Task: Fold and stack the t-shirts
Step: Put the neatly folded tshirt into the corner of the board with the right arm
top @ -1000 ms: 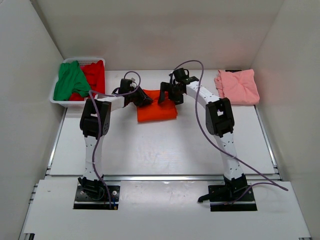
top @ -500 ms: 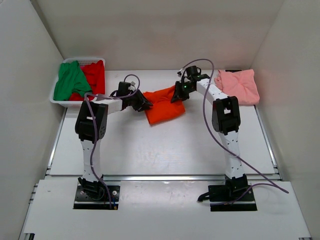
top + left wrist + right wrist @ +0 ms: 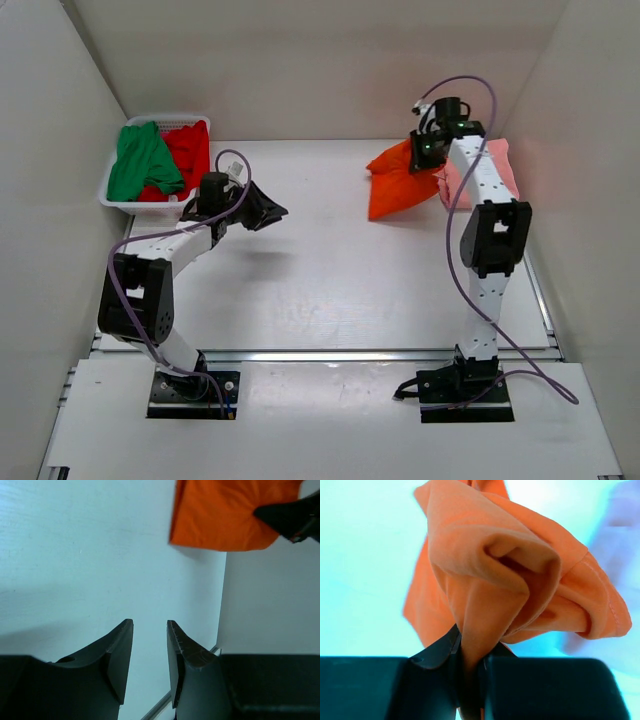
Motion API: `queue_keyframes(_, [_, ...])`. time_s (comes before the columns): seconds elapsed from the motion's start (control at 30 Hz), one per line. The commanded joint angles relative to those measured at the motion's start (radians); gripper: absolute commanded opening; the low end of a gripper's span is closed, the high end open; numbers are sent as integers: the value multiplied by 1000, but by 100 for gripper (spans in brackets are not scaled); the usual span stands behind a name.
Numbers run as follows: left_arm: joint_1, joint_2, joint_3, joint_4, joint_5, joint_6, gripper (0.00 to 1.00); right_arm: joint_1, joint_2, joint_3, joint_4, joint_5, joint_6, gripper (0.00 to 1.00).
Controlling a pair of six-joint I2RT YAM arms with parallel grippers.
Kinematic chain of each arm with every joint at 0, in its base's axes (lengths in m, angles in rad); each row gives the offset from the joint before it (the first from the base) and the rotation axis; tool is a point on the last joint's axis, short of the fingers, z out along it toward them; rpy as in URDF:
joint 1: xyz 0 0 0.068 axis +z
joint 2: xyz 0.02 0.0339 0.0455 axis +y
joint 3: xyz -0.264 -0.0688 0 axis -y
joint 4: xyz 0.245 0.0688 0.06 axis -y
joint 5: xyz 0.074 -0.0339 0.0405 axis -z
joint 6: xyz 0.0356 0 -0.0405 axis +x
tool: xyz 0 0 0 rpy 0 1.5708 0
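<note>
Orange t-shirt (image 3: 395,185): light, limp, likely sags; right gripper (image 3: 470,652) pinches a bunched fold, left gripper (image 3: 150,626) part-open, empty.

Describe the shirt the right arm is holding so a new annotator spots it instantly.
On the white table, go to the far right corner, where a pale pink t-shirt lies folded. Just left of it the right gripper pinches the bunched orange t-shirt. It is the only one held; the green t-shirt and red t-shirt sit in the far-left white basket.
</note>
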Motion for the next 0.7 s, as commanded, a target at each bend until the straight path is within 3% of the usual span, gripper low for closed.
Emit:
queue_keyframes(0.0, [-4, -38, -39, 10, 28, 11, 44, -82, -125, 10, 7, 29, -95, 0])
queue_keyframes(0.33, [5, -78, -82, -19, 54, 51, 44, -291, -98, 99, -20, -83, -229, 0])
queue_keyframes(0.67, [-9, -81, -119, -19, 45, 61, 44, -340, -15, 102, 59, 75, -298, 0])
